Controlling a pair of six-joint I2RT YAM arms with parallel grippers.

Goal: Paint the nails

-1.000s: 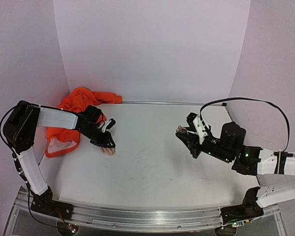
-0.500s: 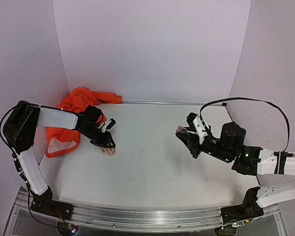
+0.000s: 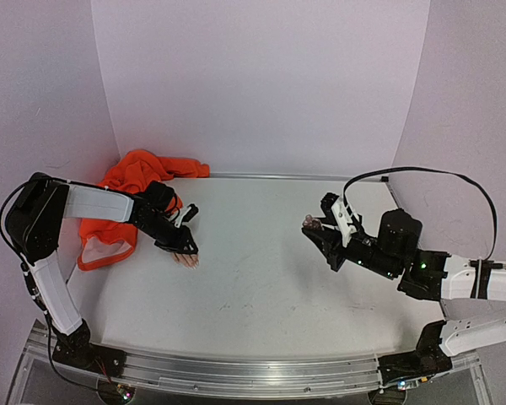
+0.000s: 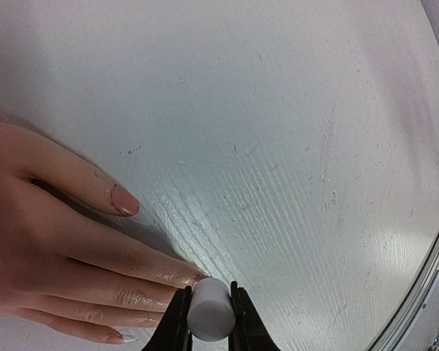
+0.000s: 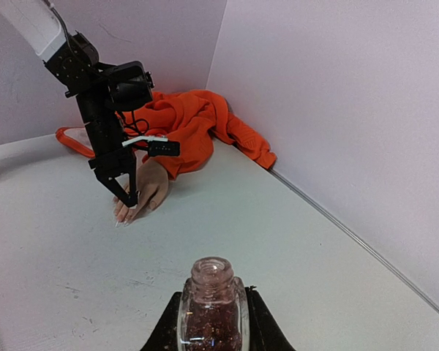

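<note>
The flesh-coloured mannequin hand (image 3: 185, 258) lies palm down at the table's left, with its orange sleeve (image 3: 131, 181) behind it. In the left wrist view its fingers (image 4: 51, 241) point right, and the pinkish nails (image 4: 124, 201) show. My left gripper (image 3: 184, 246) is shut on a white cylindrical cap (image 4: 208, 311), which sits right at the tip of one finger. The brush is hidden under the cap. My right gripper (image 3: 312, 226) is shut on an open glass bottle (image 5: 212, 307) of reddish glitter polish and holds it at the right, far from the hand (image 5: 143, 191).
Orange fabric (image 5: 190, 124) is bunched in the back left corner against the wall. An orange-edged piece (image 3: 101, 249) of it lies left of the hand. A metal rail (image 3: 236, 371) runs along the table's near edge. White walls enclose the back and sides.
</note>
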